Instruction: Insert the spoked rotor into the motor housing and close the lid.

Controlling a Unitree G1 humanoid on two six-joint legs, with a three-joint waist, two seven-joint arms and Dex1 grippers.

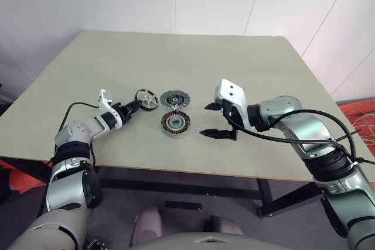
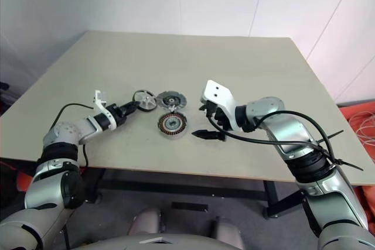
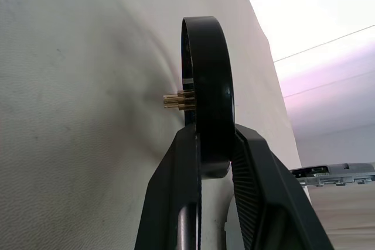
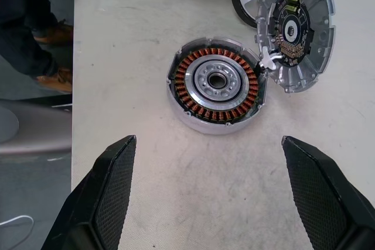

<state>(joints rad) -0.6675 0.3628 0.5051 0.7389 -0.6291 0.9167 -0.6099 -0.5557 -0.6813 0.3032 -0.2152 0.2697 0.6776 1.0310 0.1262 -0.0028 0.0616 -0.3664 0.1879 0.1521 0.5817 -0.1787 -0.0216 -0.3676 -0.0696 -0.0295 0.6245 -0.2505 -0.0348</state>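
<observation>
The left claw [image 1: 133, 107] is shut tight on the wheel [image 1: 146, 99]; its two black fingers pinch the rim, one on each flat side; the wheel stands up on its edge at the tips of the claw, low over the table [image 1: 187, 57]; I cannot tell if it touches the top; a little brass pin sticks out of its middle; the lid [image 1: 171, 98] lies flat just past the wheel, on the side away from the left claw; the motor cup [image 1: 175, 123] sits near it, between the two claws, out past the fingertips of the right claw [image 1: 204, 120]; that claw hangs with its fingers wide apart and holds nothing; the wheel looks hard and stiff, and I think a bit heavy for its size; the smooth rim may slip, so a firm pinch on the rim is best, well away from the pin; the wheel must lie flat before it goes in; the cup's brown wires look easy to scratch.
</observation>
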